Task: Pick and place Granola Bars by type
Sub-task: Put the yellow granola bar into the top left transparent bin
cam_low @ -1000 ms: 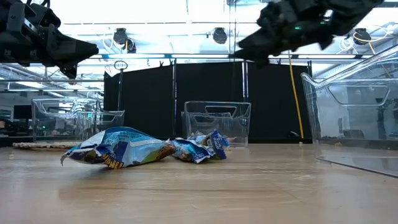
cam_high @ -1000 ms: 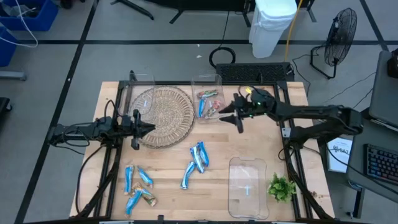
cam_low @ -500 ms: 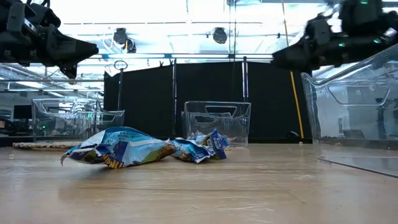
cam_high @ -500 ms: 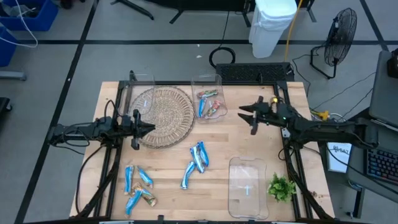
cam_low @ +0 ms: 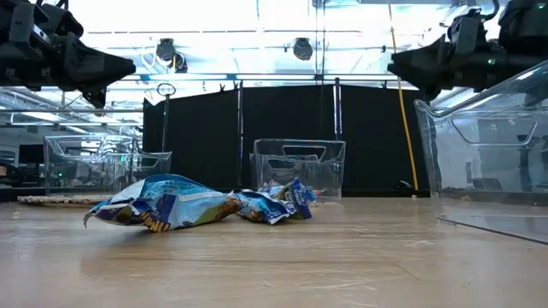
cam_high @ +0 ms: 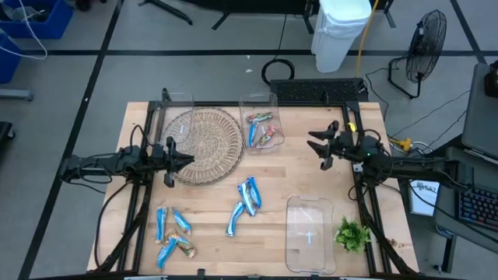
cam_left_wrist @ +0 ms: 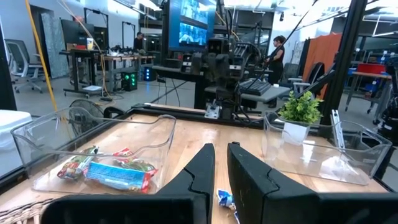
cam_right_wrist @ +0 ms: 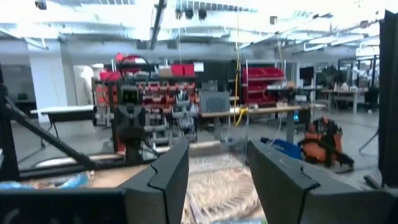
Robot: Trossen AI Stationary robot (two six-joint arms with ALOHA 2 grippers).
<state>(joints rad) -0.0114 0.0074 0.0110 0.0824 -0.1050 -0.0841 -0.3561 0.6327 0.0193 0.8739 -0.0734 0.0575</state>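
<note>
Granola bars lie in three loose groups on the wooden table: blue ones at the middle point(cam_high: 246, 201), blue and brownish ones near the left front point(cam_high: 171, 232), and mixed ones inside a clear bin point(cam_high: 263, 131) at the far middle. My left gripper point(cam_high: 190, 161) hovers shut and level at the left, over the near edge of a round wicker mat point(cam_high: 204, 140), with nothing between its fingers. My right gripper point(cam_high: 317, 148) hovers open at the right, clear of the bars and pointing toward the table's left; its fingers point(cam_right_wrist: 168, 171) stand wide apart and empty.
An empty clear bin point(cam_high: 310, 233) stands at the near right, with a green leafy sprig point(cam_high: 352, 233) beside it. Another clear bin point(cam_high: 177, 105) stands at the far left behind the wicker mat. Bare wood lies between the far bin and my right gripper.
My right gripper has drawn back from beside the far bin toward the table's right edge. Its fingers have tipped up from a downward slant to about level. It has stayed open and empty. The bars have not moved.
</note>
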